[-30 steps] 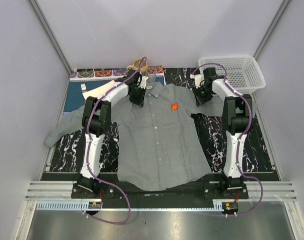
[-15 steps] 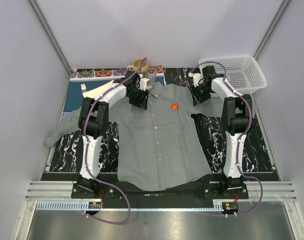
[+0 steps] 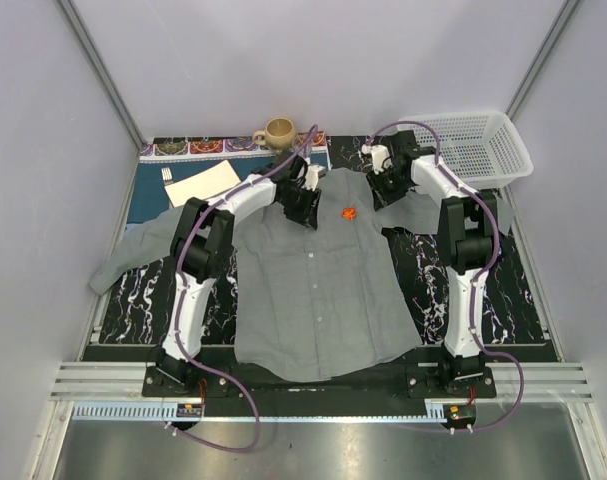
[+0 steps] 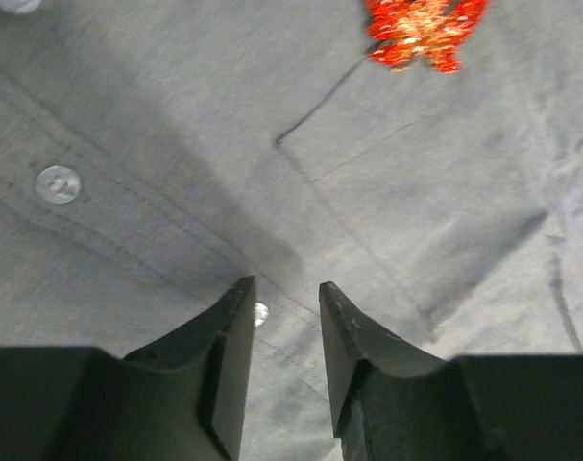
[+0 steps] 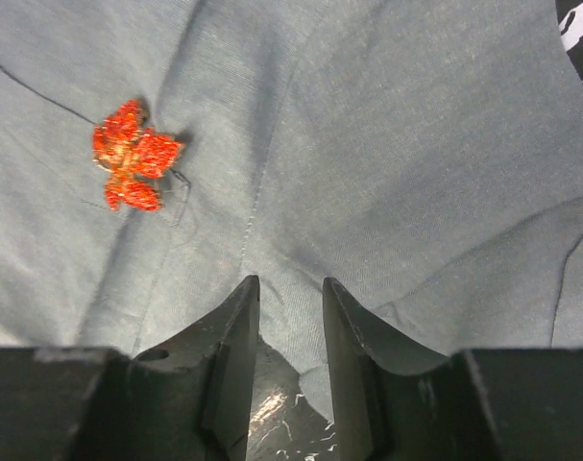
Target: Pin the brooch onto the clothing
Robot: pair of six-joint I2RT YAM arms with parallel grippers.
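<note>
1. Fingers (image 4: pixel 235 327) of the left gripper (image 4: pixel 286 288): set slightly apart, with nothing clamped. The tips are held over the button strip of the shirt (image 3: pixel 313 280), and a small pale button (image 4: pixel 260 312) is seen in the gap.
2. Right gripper (image 5: pixel 291 283): the fingers are likewise narrowly parted, with nothing gripped. They are held over the shirt's edge by the shoulder, with the marbled black mat (image 3: pixel 523 290) seen beneath.
3. Brooch (image 3: pixel 350 212): orange-red, lying on the shirt's chest between the two grippers and touched by neither. No obstruction is seen between it and either set of tips.
4. Shirt: grey, spread front-up on the mat, with the collar toward the far side.
5. Blue placemat (image 3: pixel 148 195): placed at the far left, partly covered by a sleeve, with a white sheet (image 3: pixel 201 183) laid on it.
6. Mug (image 3: pixel 278 132): tan, stood beyond the collar. Its contents cannot be made out.
7. White mesh basket (image 3: pixel 473 150): placed at the far right corner, just beyond the right arm.
</note>
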